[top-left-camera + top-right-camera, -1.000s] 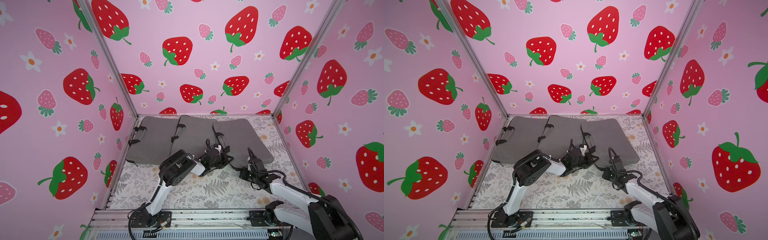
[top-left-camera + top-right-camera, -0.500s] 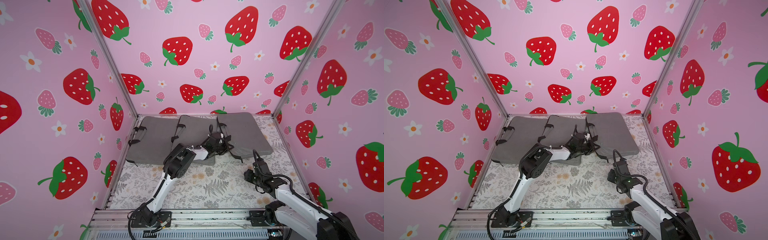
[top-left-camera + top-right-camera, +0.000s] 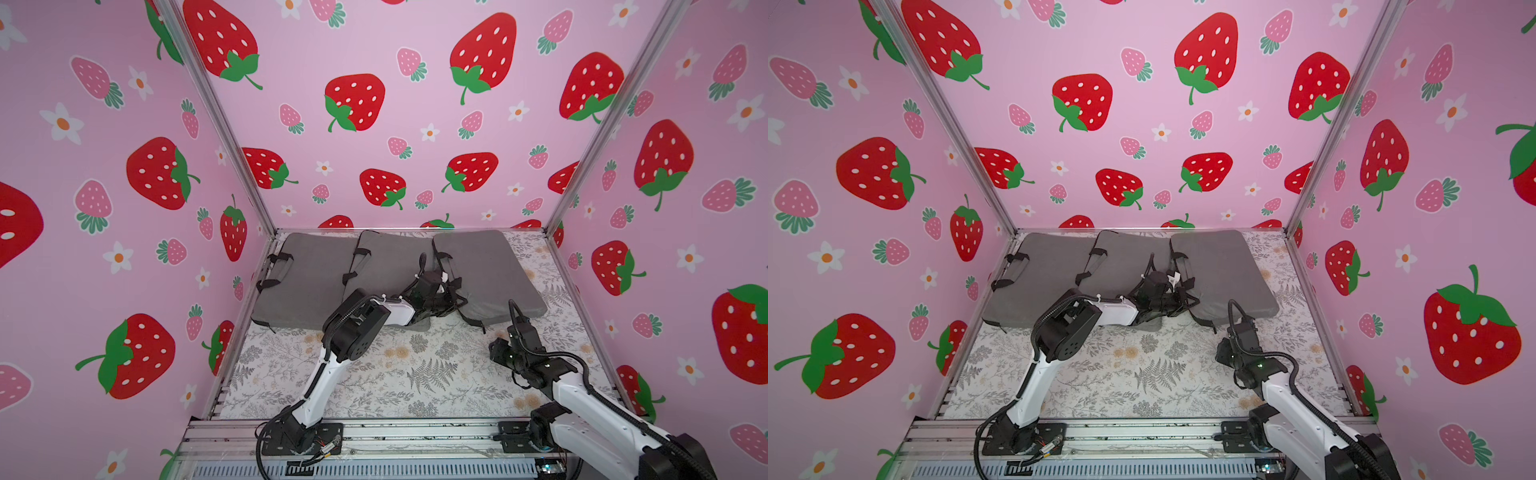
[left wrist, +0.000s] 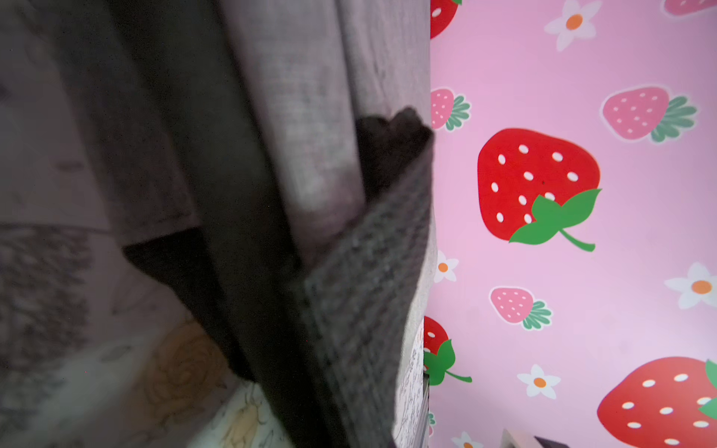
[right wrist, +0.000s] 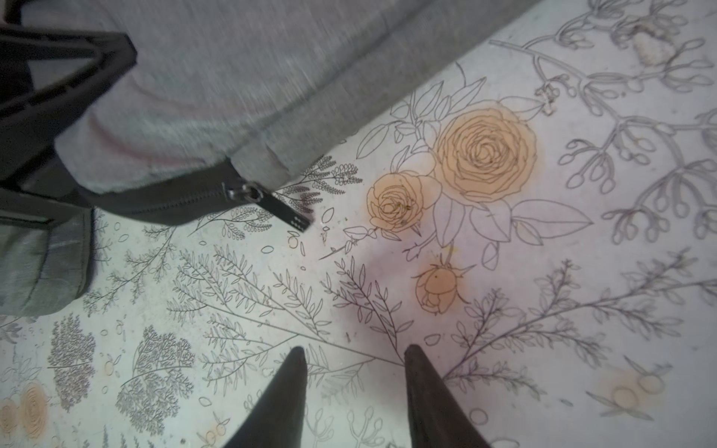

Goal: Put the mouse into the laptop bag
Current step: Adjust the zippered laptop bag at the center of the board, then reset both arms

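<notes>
Pink strawberry-print walls box in a floral worktop, and in both top views three grey bags lie side by side along its far edge. The left end effector is buried among the black handle straps at the left side of the rightmost one, the laptop bag. It is closed, though whether it pinches a strap or fabric cannot be told. The right end effector hangs over bare worktop just in front of that bag's near corner. No mouse shows anywhere on the worktop or on the bags. The left wrist view is mostly filled with blurred grey fabric and a dark woven strap very close up, with no fingers and no mouse visible. The right wrist view shows the right end effector's two fingers spread with nothing between them, and beyond them the bag's corner, where the zipper pull lies on the worktop and the visible stretch of zip looks shut. The mouse is most likely already inside, so little seems left beyond the left arm letting go and backing off, but the pictures cannot confirm it.
</notes>
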Action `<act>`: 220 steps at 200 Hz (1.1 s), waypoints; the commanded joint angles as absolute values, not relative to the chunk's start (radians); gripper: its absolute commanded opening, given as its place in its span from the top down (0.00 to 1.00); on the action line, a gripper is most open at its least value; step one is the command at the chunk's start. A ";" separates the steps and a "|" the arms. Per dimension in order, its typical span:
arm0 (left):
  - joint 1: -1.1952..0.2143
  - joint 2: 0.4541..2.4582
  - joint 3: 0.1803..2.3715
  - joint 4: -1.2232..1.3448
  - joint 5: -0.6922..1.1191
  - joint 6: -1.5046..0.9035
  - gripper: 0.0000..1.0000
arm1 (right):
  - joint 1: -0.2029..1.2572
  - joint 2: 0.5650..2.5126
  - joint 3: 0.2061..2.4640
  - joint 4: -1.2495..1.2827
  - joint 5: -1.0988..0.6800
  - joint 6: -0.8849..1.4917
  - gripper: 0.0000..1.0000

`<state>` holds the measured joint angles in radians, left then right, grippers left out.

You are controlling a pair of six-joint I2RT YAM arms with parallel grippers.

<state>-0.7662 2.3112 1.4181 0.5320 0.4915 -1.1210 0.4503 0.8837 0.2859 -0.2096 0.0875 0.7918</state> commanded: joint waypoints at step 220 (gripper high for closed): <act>-0.779 1.275 1.034 -0.086 -0.383 -0.550 0.01 | 0.430 0.930 0.568 0.150 0.501 0.024 0.01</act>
